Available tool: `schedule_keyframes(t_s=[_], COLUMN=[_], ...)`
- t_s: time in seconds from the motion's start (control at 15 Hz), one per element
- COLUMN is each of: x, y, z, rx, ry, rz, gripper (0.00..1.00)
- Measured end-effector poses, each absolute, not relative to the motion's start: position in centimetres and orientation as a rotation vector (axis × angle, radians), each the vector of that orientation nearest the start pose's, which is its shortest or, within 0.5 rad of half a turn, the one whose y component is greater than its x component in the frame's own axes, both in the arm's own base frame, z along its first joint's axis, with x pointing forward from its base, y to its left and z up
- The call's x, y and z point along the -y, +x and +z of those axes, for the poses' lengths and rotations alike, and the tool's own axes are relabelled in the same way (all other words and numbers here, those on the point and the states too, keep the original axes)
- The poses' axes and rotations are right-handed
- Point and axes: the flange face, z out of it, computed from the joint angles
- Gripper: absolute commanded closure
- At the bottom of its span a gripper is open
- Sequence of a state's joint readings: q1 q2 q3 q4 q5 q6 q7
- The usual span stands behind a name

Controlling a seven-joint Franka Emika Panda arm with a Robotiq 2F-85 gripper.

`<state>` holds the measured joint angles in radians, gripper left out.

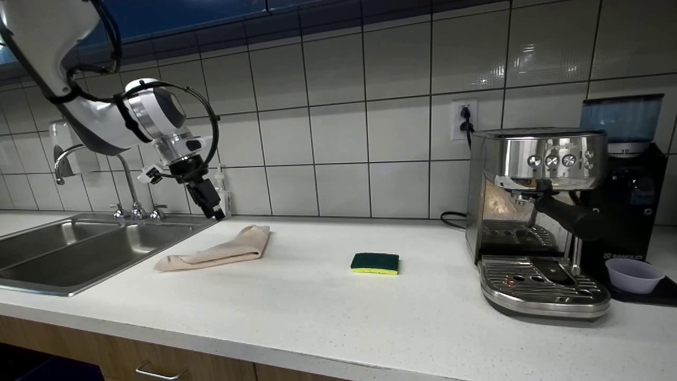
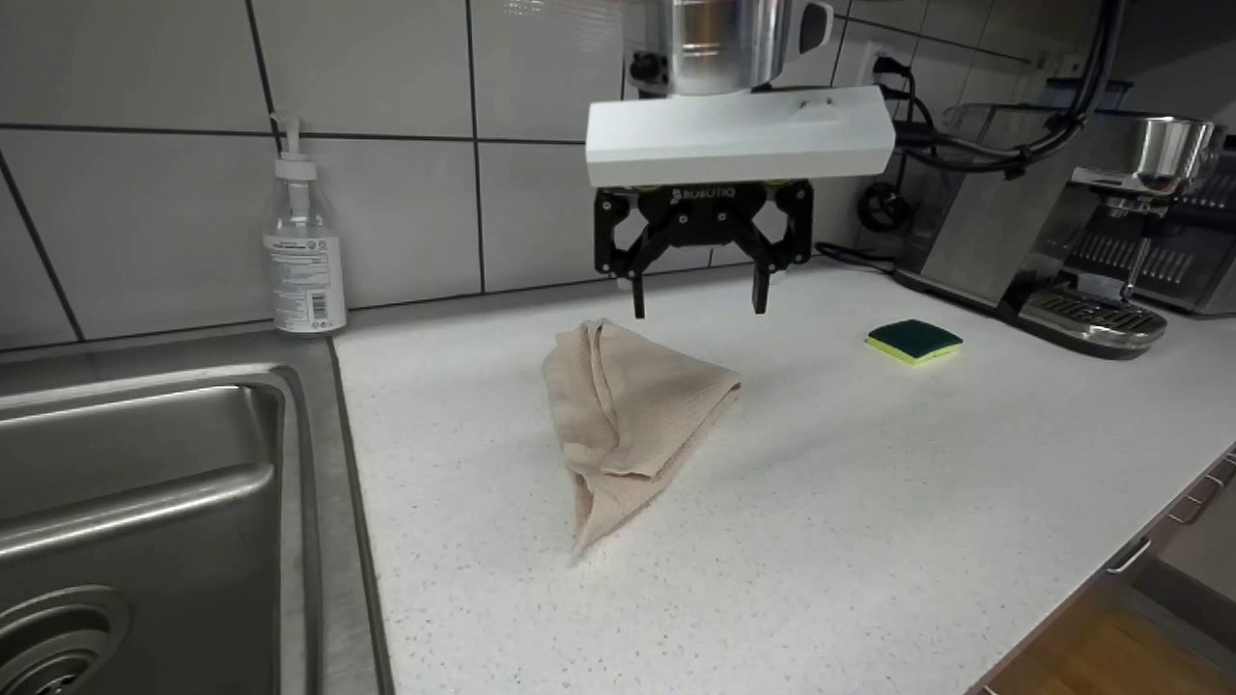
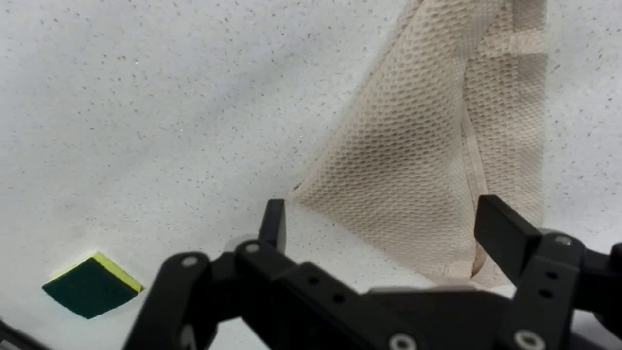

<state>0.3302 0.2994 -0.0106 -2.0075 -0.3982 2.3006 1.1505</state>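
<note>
A gripper hangs near a tan cloth.

In an exterior view, its jaws are wide apart at the top middle. The folded cloth lies in the middle, on the white counter. A green and yellow sponge sits to the right, a coffee machine is at the upper right, and a sink fills the lower left.

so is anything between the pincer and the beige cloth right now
Nothing visible stands in the way. The open pincer hangs clear of the beige cloth, and the green-and-yellow sponge lies off to one side.
</note>
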Motion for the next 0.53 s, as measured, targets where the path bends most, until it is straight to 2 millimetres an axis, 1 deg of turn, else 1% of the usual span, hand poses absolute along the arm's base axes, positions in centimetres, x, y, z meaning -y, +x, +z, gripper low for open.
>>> schedule_keyframes(t_s=[0.27,0.53], x=[-15.6,-13.4], y=[57.2,56.8], z=[31.5,31.9], rx=[-0.883,-0.79], ry=[-3.208,-3.204], rz=[-0.286,-0.242], gripper=[0.0,0.0])
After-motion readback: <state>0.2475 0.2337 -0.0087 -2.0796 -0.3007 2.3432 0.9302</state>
